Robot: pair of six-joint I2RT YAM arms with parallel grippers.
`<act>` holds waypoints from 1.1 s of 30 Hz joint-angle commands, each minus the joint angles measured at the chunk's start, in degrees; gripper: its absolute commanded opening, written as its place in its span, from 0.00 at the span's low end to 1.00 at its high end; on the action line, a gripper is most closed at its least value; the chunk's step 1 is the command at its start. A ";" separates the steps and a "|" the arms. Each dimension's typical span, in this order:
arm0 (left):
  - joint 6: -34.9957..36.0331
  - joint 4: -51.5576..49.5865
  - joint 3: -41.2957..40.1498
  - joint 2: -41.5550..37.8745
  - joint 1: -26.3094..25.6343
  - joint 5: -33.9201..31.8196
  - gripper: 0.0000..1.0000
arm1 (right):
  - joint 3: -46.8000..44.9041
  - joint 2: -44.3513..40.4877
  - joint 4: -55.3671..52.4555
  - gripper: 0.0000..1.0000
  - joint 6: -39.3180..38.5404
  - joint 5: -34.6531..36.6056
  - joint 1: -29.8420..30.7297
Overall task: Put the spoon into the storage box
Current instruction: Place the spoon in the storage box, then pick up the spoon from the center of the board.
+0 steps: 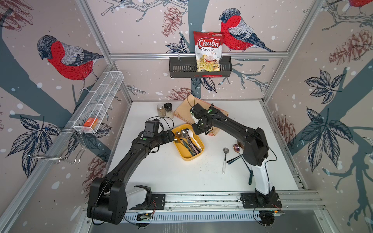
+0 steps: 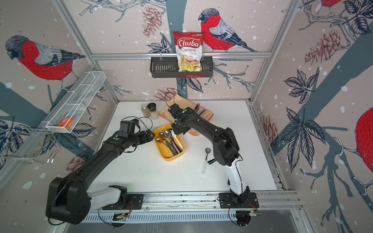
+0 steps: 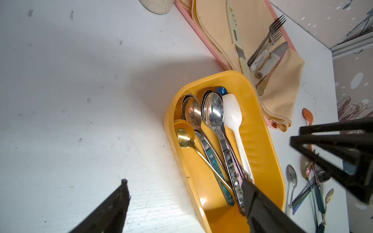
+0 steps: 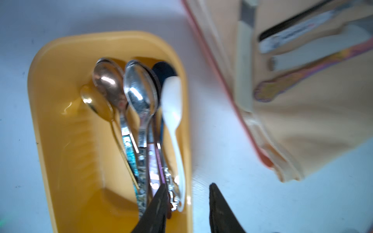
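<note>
The yellow storage box (image 1: 181, 150) (image 2: 163, 151) lies mid-table and holds several spoons, among them a white plastic spoon (image 3: 232, 115) (image 4: 171, 100) and a silver spoon (image 3: 214, 110) (image 4: 139, 88). My right gripper (image 4: 187, 186) (image 1: 195, 130) hovers over the box's far end. It is open, one finger over the handles, the other outside the rim, and nothing is held. My left gripper (image 3: 184, 181) (image 1: 170, 136) is open at the box's left side, straddling its wall (image 3: 193, 177). Another silver spoon (image 1: 224, 159) (image 2: 205, 160) lies loose on the table right of the box.
A beige cloth (image 1: 182, 112) with forks and knives lies behind the box, next to two shakers (image 1: 165, 110). More cutlery (image 3: 314, 187) lies by the right arm. On the walls hang a black basket (image 1: 181, 67) with a chips bag and a white wire basket (image 1: 96, 105).
</note>
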 commanded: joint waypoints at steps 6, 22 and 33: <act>1.52 -0.82 2.56 1.69 -3.26 -2.09 0.89 | -15.29 -10.37 4.19 0.41 -2.41 2.96 -14.29; 0.72 -1.09 2.74 3.37 -4.80 -2.52 0.89 | -25.25 -7.61 11.13 0.49 -8.30 3.99 -29.86; 0.72 -1.88 3.41 3.70 -4.87 -3.06 0.89 | -26.22 -3.81 14.88 0.44 -11.13 1.41 -32.12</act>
